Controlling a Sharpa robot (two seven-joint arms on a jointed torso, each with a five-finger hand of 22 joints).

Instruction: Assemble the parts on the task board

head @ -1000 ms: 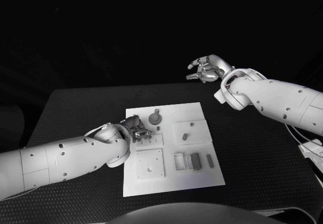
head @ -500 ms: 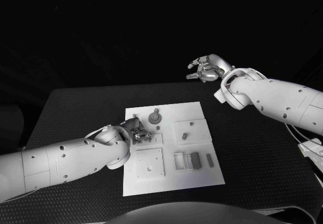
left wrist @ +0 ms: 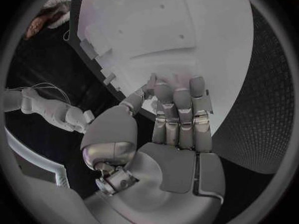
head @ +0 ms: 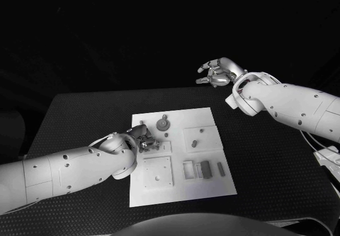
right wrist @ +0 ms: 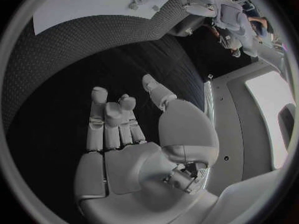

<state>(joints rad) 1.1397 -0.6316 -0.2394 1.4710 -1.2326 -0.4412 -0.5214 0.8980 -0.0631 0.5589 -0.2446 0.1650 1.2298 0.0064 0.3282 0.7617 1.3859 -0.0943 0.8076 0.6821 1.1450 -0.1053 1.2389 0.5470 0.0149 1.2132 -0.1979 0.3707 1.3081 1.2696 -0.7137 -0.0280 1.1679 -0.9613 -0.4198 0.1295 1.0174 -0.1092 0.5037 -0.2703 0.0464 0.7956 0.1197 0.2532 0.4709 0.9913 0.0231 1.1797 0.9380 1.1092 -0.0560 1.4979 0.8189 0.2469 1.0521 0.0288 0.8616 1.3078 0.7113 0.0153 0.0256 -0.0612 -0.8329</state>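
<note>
1. Nearest on the task board (head: pixel 212 189) is its bare near edge; the white plate lies in the middle of the black table (head: pixel 283 167), its long side running near to far.
2. Just beyond that edge, on the board's left half, sits a square white block (head: pixel 157 173) with small holes in its top.
3. To the right of it, a white open frame (head: pixel 189 169), a dark rectangular part (head: pixel 205 169) and a thin dark bar (head: pixel 221 169) lie side by side, close together but apart.
4. The left arm (head: pixel 64 169) comes in from the left, and the left hand (head: pixel 144 137) hovers at the board's left edge, over a small white block (head: pixel 163 147) beyond the square one.
5. In the left wrist view the left hand's fingers (left wrist: pixel 181 109) lie bent and side by side, tips down at the white board (left wrist: pixel 187 35). Whether they hold or touch anything I cannot tell.
6. Right of that hand, a raised white square (head: pixel 202 136) carries a small dark oval part (head: pixel 194 143) and a tiny dark dot.
7. Farther up the board a round dark part (head: pixel 163 124) with a short stem lies left of centre.
8. Well beyond the board, past the table's far edge on the right, the right hand (head: pixel 219 71) is raised; in the right wrist view its fingers (right wrist: pixel 112 114) are loosely bent and apart, holding nothing.
</note>
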